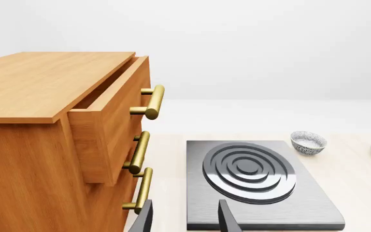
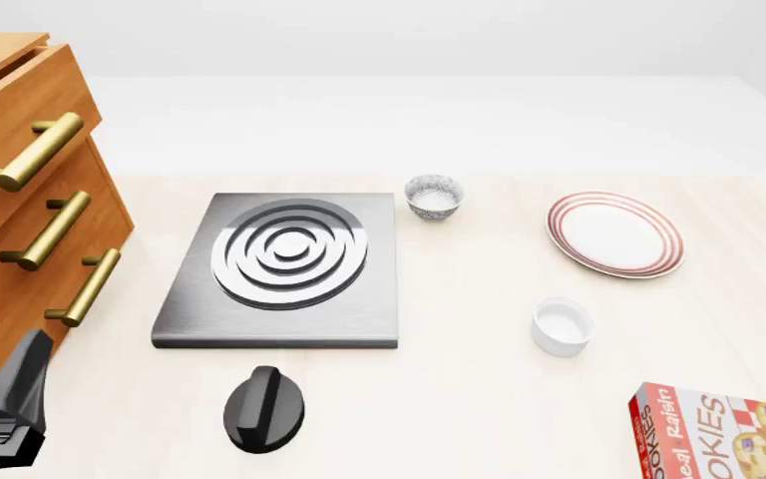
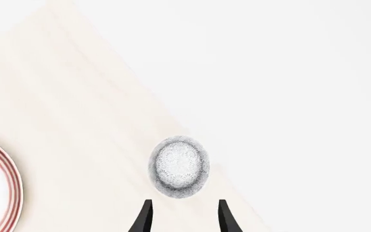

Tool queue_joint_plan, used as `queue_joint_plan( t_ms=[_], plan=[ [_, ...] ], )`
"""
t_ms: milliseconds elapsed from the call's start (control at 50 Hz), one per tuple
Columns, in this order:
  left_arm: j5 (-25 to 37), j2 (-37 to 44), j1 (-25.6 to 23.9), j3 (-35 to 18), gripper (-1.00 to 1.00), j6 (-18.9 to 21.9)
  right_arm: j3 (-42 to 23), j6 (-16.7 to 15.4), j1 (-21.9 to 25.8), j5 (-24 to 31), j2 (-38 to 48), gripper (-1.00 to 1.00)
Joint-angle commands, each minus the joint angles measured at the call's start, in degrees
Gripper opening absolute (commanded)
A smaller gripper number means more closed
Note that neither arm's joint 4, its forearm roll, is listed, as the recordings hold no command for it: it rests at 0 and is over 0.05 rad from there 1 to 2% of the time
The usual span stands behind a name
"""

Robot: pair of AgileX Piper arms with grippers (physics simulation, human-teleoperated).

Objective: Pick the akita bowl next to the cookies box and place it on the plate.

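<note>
The only readable lettering stood on the cookies box [image 2: 729, 437], which lay at the near right corner of the table [image 2: 490, 379] and was cut off by the frame in the front view. Its red face carried large white capitals, of which "OOKIES" showed fully, the first letter being mostly out of frame. Above that ran a smaller line of white script that looked like "eal Raisin", its beginning also cut off. Neither wrist view showed any writing, and no other thing on the table bore a label, number or sign that could be read.
</note>
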Motion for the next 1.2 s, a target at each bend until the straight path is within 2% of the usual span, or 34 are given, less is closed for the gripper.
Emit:
queue_joint_plan(
  t_ms=[20, 240, 260, 420, 1200],
  plan=[
    [0.00, 0.01, 0.00, 0.00, 1.00, -0.01, -2.15, 0.18, -1.00, 0.31, 2.08, 1.00],
    [0.00, -0.01, 0.01, 0.00, 1.00, 0.00, -5.52, 0.00, -1.53, 1.77, 4.13, 1.00],
    [0.00, 0.00, -0.01, 0.00, 1.00, 0.00, -9.90, -0.22, -2.30, 1.92, 9.43, 1.00],
    [0.00, 0.00, 0.00, 0.00, 1.00, 0.00, -11.80, -0.67, -2.80, 2.71, 10.70, 1.00],
    [0.00, 0.00, 0.01, 0.00, 1.00, 0.01, -11.89, -3.16, -4.06, 1.05, 15.57, 1.00]
  ],
)
